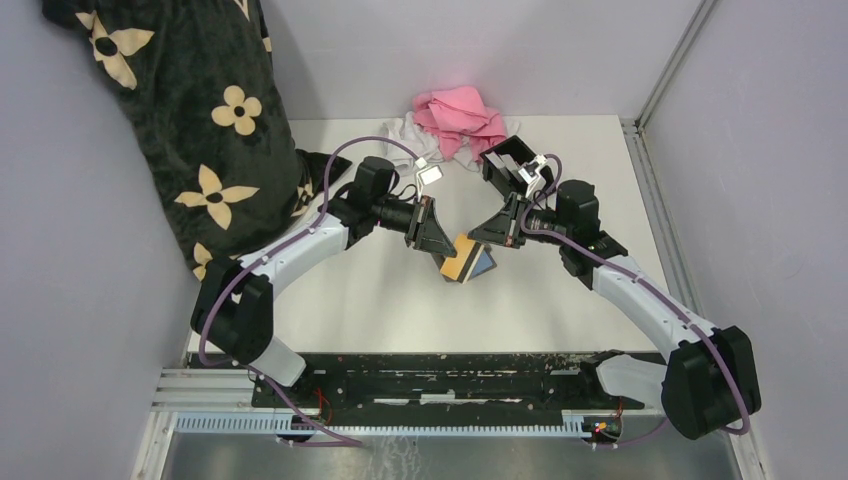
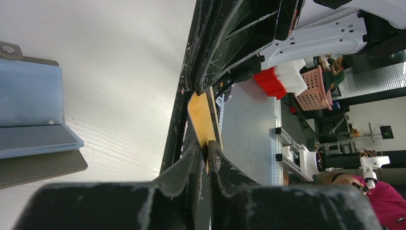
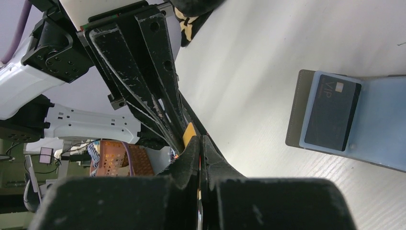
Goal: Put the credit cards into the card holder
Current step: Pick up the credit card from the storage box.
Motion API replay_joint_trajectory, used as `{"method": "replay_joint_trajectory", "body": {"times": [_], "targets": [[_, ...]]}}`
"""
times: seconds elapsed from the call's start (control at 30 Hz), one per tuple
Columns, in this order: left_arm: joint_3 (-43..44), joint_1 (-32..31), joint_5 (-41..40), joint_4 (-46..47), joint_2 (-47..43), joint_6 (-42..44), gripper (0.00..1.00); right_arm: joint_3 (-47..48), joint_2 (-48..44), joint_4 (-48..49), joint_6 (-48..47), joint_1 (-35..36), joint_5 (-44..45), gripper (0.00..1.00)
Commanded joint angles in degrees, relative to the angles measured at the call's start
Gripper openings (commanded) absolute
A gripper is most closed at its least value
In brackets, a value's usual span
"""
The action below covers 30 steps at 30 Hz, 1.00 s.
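White table (image 1: 380, 300) — both arms' jaws clamped on tan card (image 2: 203, 120), seen wrist-side and from above

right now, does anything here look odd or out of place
Yes: both grippers pinch the same tan card. The left gripper and the right gripper grip opposite ends of it, near the open wallet. A dark VIP card sits in the wallet's sleeve.

The left gripper (image 1: 440, 250) and right gripper (image 1: 477, 238) are seen tip to tip over an open wallet (image 1: 472, 266). A black box is seen behind them, near a pink cloth (image 1: 460, 117).
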Motion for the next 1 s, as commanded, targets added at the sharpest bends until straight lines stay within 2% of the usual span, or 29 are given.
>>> {"method": "replay_joint_trajectory", "body": {"times": [0.0,0.07,0.2,0.37,0.47,0.53,0.8,0.97], "targets": [[2.6,0.1,2.6,0.8,0.5,2.1,0.1,3.0,0.4,4.4,0.3,0.1,-1.5,0.01],[2.7,0.1,2.1,0.6,0.6,2.3,0.04,3.1,0.5,4.4,0.2,0.1,-1.5,0.01],[3.0,0.5,-2.2,-0.7,0.1,3.2,0.03,3.8,0.3,1.7,-1.2,0.1,0.0,0.03],[2.3,1.5,-13.9,-1.2,-1.7,2.0,0.03,6.0,-0.7,-5.3,-6.1,0.1,3.6,0.33],[1.5,1.8,-20.2,-0.5,-2.5,0.1,0.03,7.1,-1.1,-8.4,-8.2,0.0,6.0,0.43],[0.5,1.9,-23.9,1.5,-3.0,-2.2,0.03,7.8,-1.5,-10.8,-10.1,0.1,8.5,0.46],[-2.5,1.9,-33.8,9.6,-3.5,-14.1,0.03,8.5,-2.6,-17.7,-15.2,0.0,19.4,0.47],[-4.7,1.0,-39.1,13.6,-2.6,-22.4,0.03,6.6,-0.7,-17.4,-16.1,0.4,23.0,0.33]]}}
